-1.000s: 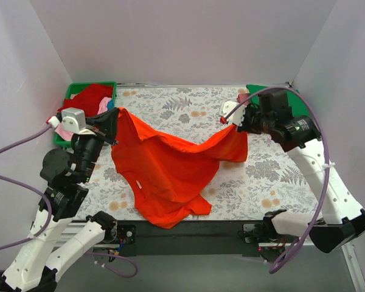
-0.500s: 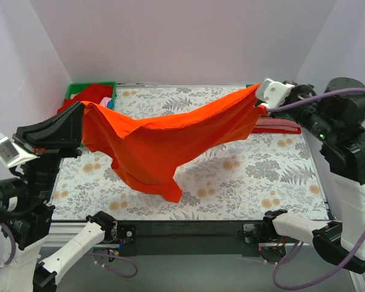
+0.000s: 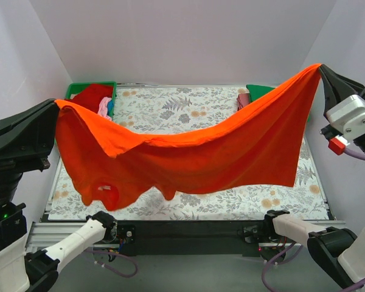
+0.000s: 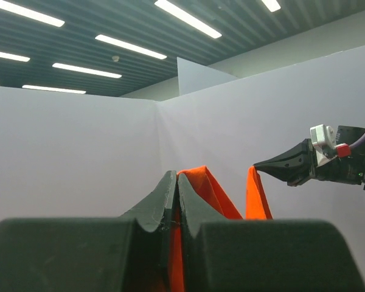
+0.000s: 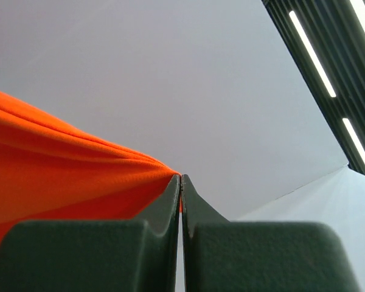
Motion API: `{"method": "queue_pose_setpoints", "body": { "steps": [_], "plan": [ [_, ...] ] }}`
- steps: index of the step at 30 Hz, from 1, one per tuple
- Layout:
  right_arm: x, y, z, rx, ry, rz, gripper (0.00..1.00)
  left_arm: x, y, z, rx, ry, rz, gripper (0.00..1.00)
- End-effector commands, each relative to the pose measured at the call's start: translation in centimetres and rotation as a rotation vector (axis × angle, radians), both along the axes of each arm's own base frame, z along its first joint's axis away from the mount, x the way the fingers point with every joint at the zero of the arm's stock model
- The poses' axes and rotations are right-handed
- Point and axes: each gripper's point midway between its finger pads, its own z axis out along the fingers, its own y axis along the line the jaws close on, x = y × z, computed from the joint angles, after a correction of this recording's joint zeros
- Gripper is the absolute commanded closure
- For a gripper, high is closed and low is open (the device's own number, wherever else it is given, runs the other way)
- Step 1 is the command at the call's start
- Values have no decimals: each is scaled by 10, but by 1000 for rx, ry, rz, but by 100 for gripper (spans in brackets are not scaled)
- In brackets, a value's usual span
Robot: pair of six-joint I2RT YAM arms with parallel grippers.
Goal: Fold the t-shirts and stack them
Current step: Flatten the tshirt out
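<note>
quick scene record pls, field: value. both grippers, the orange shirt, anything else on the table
left gripper: shut on orange t-shirt, raised at the left side
right gripper: shut on the shirt's other end, raised at the right side
shirt state: stretched between both grippers, sagging in the middle, over the table
green tray: rear left corner, holds red shirt and other cloth
green shirt: rear right, partly hidden behind the orange one

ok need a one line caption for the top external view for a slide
The left gripper and the right gripper hold the orange t-shirt stretched in mid-air over the floral table.
</note>
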Motion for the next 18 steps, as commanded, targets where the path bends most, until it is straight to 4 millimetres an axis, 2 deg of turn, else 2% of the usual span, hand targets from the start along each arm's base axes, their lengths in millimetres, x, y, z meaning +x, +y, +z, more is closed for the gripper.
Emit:
{"method": "queue_pose_setpoints", "body": {
  "steps": [1, 2, 5, 6, 8, 9, 10, 11, 12, 13, 14, 15, 16, 17, 18],
  "plan": [
    [-7, 14, 15, 29, -43, 94, 99, 6, -19, 4, 42, -10, -67, 100],
    [-4, 13, 14, 36, -39, 80, 99, 11, -20, 3, 42, -3, -55, 100],
    [23, 14, -3, 33, 12, 54, 99, 35, -18, -6, 27, 47, 19, 100],
    [43, 16, -23, 20, 76, 42, 99, 52, -21, -17, 33, 90, 45, 100],
    [67, 18, -47, 8, 143, 22, 99, 81, -21, -37, 27, 169, 117, 100],
    [77, 21, -60, -1, 177, 25, 99, 90, -18, -46, 19, 195, 152, 100],
    [98, 26, -92, -20, 263, 27, 99, 127, -19, -80, 12, 309, 233, 100],
    [106, 31, -105, -27, 290, 41, 99, 138, -15, -91, -8, 328, 278, 100],
    [117, 35, -120, -29, 329, 49, 99, 151, -13, -112, -5, 362, 319, 100],
    [134, 42, -157, -37, 423, 66, 99, 180, -16, -152, -1, 438, 384, 100],
    [144, 45, -168, -35, 441, 74, 99, 194, -21, -178, 26, 474, 406, 100],
    [154, 49, -188, -38, 487, 82, 99, 207, -25, -201, 49, 506, 429, 100],
    [169, 54, -210, -44, 544, 90, 99, 219, -28, -222, 66, 536, 446, 100],
    [179, 61, -244, -52, 620, 113, 99, 238, -32, -261, 97, 581, 466, 100],
    [191, 65, -251, -46, 620, 123, 99, 251, -34, -280, 110, 608, 466, 100]
  ]
}}
